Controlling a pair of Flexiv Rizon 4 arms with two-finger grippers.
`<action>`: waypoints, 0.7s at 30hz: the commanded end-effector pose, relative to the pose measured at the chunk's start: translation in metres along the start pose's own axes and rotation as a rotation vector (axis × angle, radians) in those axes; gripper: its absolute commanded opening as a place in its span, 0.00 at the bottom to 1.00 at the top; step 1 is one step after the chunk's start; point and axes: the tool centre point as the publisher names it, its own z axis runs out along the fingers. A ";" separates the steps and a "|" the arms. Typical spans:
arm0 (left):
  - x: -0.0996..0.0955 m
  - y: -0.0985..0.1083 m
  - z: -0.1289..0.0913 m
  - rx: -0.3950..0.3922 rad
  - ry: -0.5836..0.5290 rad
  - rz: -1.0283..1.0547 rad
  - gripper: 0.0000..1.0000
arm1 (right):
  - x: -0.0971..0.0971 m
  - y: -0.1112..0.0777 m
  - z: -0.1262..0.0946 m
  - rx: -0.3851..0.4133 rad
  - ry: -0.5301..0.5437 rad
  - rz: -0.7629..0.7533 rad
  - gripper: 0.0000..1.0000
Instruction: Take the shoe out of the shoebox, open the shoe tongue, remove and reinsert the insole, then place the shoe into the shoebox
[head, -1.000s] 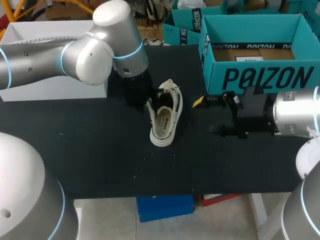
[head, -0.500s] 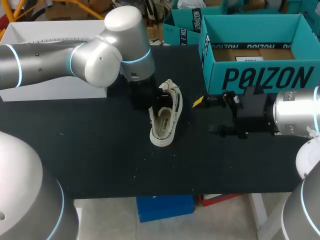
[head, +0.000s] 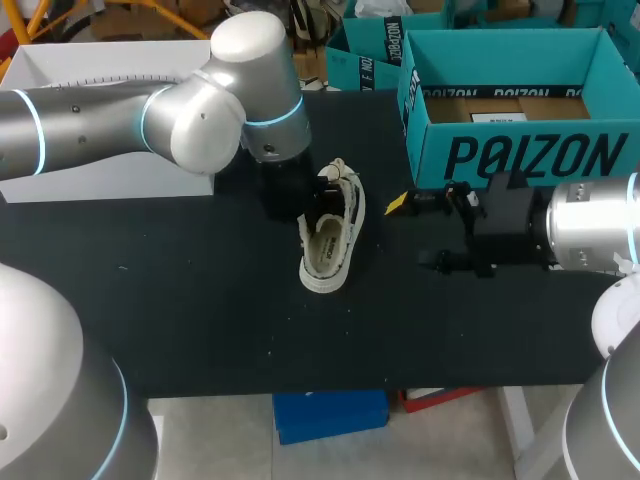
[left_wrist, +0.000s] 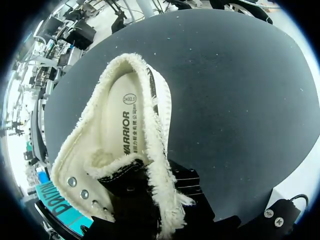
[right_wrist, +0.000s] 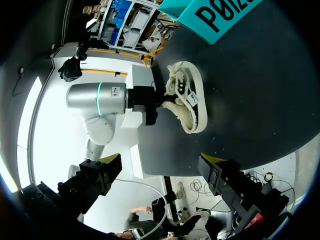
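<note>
The shoe stands upright on the worktop, well apart from the shoebox, so it is already out of the box. Its mouth faces up, which puts the pale insole in plain sight in the left wrist view, lying flat inside the fleecy collar. The black tongue sits right under that camera, at the lace end. The left gripper is pressed in at that same spot, judging by the head view, probably to pull the tongue back and widen the opening. Whether it has closed on the tongue I cannot tell, since its tips are hidden.

The right gripper hangs beside the shoe, between it and the shoebox, spread wide and holding nothing. It points at the shoe, likely waiting to go in for the insole once the mouth is open.
</note>
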 end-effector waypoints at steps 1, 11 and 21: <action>0.001 0.001 0.004 -0.004 0.002 0.000 0.00 | 0.000 0.000 0.001 -0.001 -0.001 0.000 1.00; -0.006 0.003 -0.023 0.047 -0.014 0.023 0.00 | 0.000 0.000 0.001 -0.001 -0.001 0.000 1.00; -0.033 0.013 -0.098 0.021 -0.033 0.005 0.00 | 0.000 0.000 0.001 -0.001 -0.001 0.000 1.00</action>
